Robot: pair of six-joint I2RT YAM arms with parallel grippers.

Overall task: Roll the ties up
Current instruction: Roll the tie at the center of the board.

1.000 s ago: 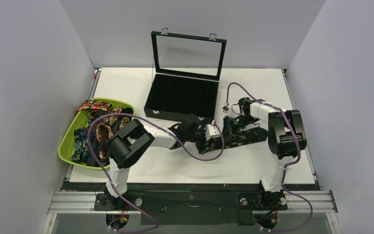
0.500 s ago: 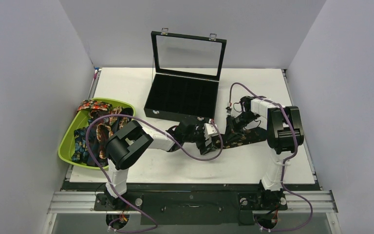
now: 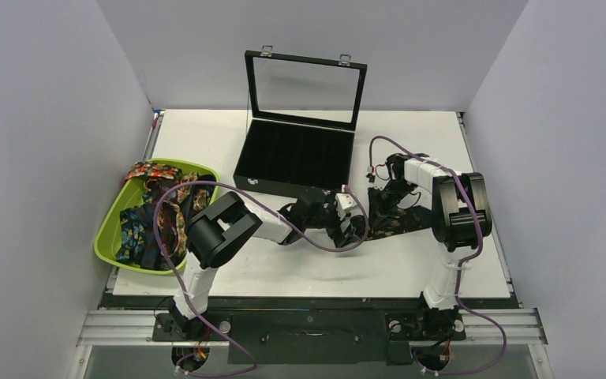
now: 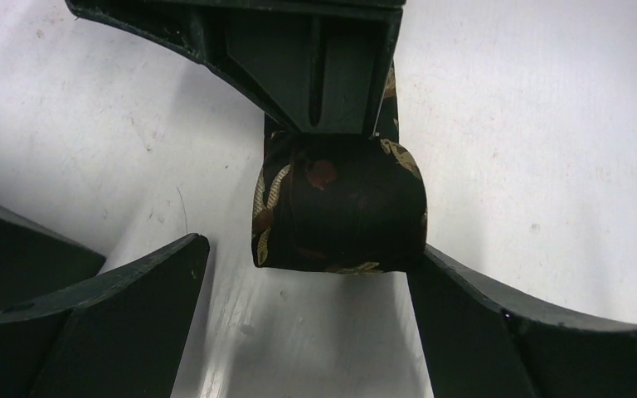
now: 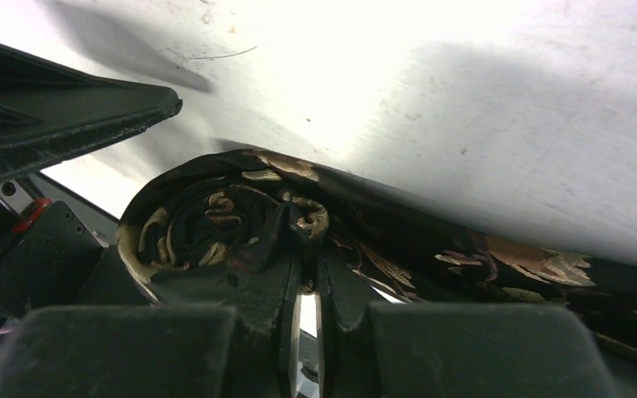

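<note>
Dark cloth with tan-gold leaves: the dark tie (image 3: pixel 398 223) lies at mid-table just in front of the black case (image 3: pixel 296 162), its near end wound into a stubby roll (image 4: pixel 340 207) and its tail running flat to the right. The right gripper (image 5: pixel 307 282) comes in low, jaws pinched almost together on the folds at the roll's core. The left gripper (image 4: pixel 308 253) faces it with jaws spread wide on either side of the roll, holding nothing. One finger (image 4: pixel 133 315) stands clear of the cloth; the other sits at the roll's lower corner, and whether it touches is hard to call.

There is plenty of bare white table (image 3: pixel 268 268) in front of the grippers, out to the near edge, and more on the right. Behind, the case wall crowds close, and the glass lid (image 3: pixel 306 85) stands upright above it. Off at the left edge, a lime-green tray (image 3: pixel 110 229) holds the other ties (image 3: pixel 158 217) in a loose, crumpled heap of red, orange and blue prints. The tabletop looks smooth and scuffed; the roll's layers are loose and puckered.
</note>
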